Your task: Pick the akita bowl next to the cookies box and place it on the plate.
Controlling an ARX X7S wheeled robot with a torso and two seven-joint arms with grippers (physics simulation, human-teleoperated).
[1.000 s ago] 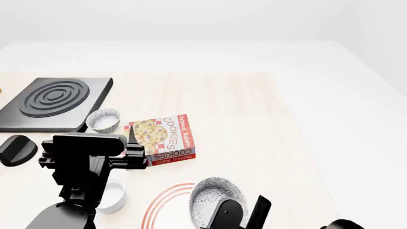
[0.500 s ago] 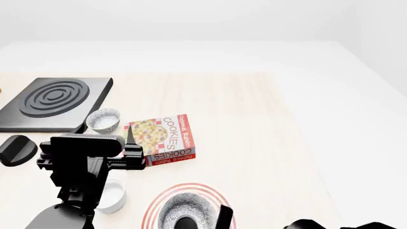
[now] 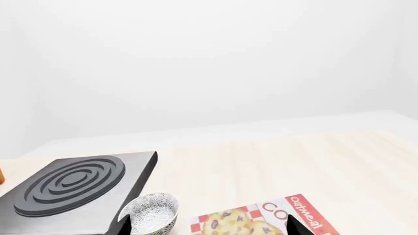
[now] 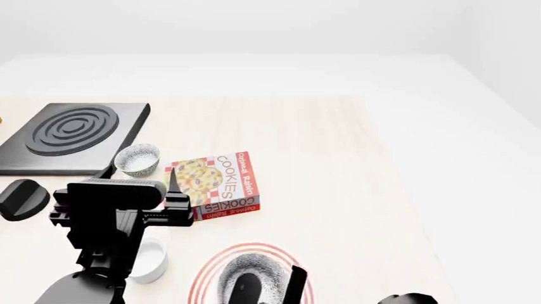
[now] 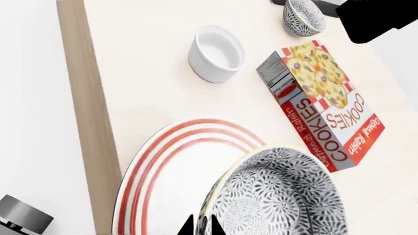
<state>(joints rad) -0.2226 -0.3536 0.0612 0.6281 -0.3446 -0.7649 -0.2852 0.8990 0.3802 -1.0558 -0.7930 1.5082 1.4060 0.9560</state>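
The akita bowl (image 5: 281,196), speckled grey and white, hangs over the red-ringed plate (image 5: 171,176), and my right gripper (image 5: 201,228) is shut on its rim. In the head view the akita bowl (image 4: 258,269) covers the middle of the plate (image 4: 201,278), with the right gripper (image 4: 270,288) at its near side. I cannot tell whether the bowl touches the plate. The cookies box (image 4: 215,183) lies flat beyond the plate. My left gripper (image 3: 205,231) stands open above the table's left part, holding nothing.
A plain white bowl (image 4: 152,258) stands left of the plate. A small patterned bowl (image 4: 138,158) sits between the cookies box and a black stove plate (image 4: 72,133). A black knob-like thing (image 4: 23,198) lies at the far left. The table's near edge (image 5: 75,98) runs close to the plate.
My right gripper has carried the akita bowl leftwards, from the plate's right side to over its middle. The left arm has hardly moved.
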